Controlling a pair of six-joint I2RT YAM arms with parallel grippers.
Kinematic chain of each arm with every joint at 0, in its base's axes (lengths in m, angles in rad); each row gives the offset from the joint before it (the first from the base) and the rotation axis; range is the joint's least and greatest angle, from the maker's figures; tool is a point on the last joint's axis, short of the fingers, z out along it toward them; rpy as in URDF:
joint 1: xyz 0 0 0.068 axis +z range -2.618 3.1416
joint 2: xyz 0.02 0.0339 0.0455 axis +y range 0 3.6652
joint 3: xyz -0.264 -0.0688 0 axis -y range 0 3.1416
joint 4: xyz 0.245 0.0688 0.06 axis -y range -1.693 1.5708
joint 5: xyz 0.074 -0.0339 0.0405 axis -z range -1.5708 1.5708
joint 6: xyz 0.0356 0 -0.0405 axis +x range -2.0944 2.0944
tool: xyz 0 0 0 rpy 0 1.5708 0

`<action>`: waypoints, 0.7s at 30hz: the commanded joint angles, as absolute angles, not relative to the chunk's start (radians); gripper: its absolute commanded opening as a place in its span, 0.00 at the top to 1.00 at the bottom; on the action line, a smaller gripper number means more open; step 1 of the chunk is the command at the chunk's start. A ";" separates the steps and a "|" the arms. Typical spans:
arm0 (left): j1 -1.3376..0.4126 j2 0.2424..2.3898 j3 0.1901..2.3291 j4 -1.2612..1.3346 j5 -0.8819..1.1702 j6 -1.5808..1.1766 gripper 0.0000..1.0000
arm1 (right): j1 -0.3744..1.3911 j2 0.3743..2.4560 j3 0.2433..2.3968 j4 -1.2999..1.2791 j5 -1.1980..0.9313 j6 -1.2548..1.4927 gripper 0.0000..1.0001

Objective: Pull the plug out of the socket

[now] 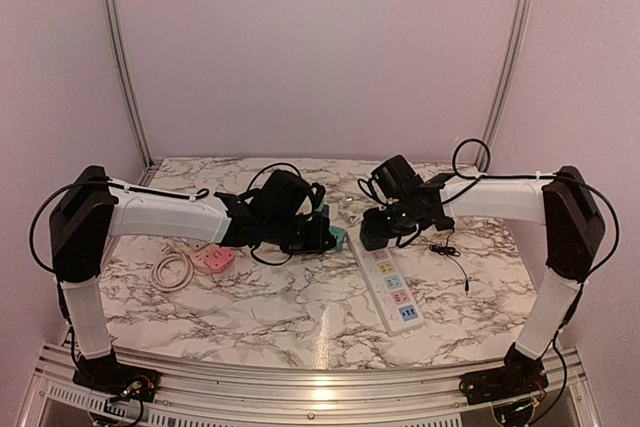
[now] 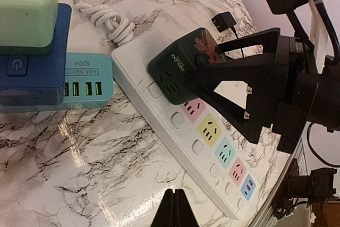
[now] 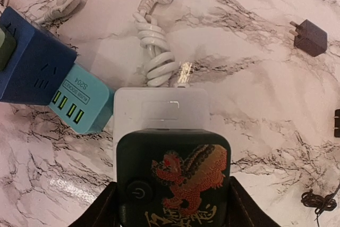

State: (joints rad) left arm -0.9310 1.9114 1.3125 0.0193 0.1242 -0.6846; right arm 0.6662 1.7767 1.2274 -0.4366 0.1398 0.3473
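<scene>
**Marble table, plug not yet pulled**

Marble table [image 1: 300, 307]: a dark green plug [image 3: 173, 179] is seated in the white power strip [image 1: 395, 292], right of centre. It is straddled by the right gripper [image 3: 172, 208], partly open; contact cannot be told. The left gripper [image 2: 175, 208] is closed, empty. The pull is yet to be done.

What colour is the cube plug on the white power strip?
Dark green cube plug, red-orange print on top; best in right wrist view.

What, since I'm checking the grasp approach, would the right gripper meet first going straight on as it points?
Most likely the dark green adapter, plugged into the white power strip and flanked by the right gripper. The fingertips might reach the strip or table beside it first; depth is unclear.
</scene>
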 commanded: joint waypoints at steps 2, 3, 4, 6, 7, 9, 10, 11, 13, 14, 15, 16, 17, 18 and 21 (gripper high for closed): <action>-0.936 1.938 1.291 0.077 0.154 -0.702 1.00 | 0.703 1.817 1.269 -0.488 0.150 0.486 0.76; -0.937 1.940 1.290 0.082 0.156 -0.702 1.00 | 0.707 1.826 1.279 -0.494 0.149 0.511 0.79; -0.936 1.941 1.288 0.086 0.159 -0.702 1.00 | 0.710 1.835 1.292 -0.498 0.149 0.532 0.80; -0.936 1.945 1.282 0.099 0.164 -0.705 1.00 | 0.716 1.860 1.323 -0.522 0.159 0.575 0.83; -0.936 1.948 1.280 0.106 0.167 -0.707 1.00 | 0.720 1.870 1.338 -0.529 0.159 0.595 0.85; -0.936 1.956 1.278 0.119 0.173 -0.710 1.00 | 0.729 1.888 1.363 -0.537 0.158 0.637 0.89; -0.936 1.959 1.276 0.125 0.174 -0.711 1.00 | 0.737 1.895 1.369 -0.540 0.160 0.659 0.90; -0.936 1.966 1.276 0.133 0.175 -0.713 1.00 | 0.746 1.902 1.376 -0.537 0.161 0.671 0.89; -0.937 1.978 1.279 0.148 0.175 -0.715 1.00 | 0.762 1.917 1.389 -0.542 0.166 0.688 0.89; -0.937 1.991 1.282 0.155 0.177 -0.715 1.00 | 0.768 1.923 1.395 -0.544 0.168 0.691 0.89; -0.936 2.002 1.288 0.162 0.180 -0.717 1.00 | 0.775 1.927 1.398 -0.547 0.172 0.693 0.89; -0.937 2.013 1.293 0.169 0.186 -0.719 1.00 | 0.777 1.930 1.397 -0.550 0.173 0.697 0.89; -0.937 2.026 1.300 0.177 0.189 -0.718 1.00 | 0.779 1.931 1.395 -0.552 0.176 0.700 0.89; -0.941 2.036 1.311 0.185 0.196 -0.724 1.00 | 0.780 1.928 1.391 -0.551 0.179 0.700 0.89; -0.955 2.076 1.336 0.194 0.213 -0.735 1.00 | 0.782 1.915 1.372 -0.544 0.187 0.707 0.89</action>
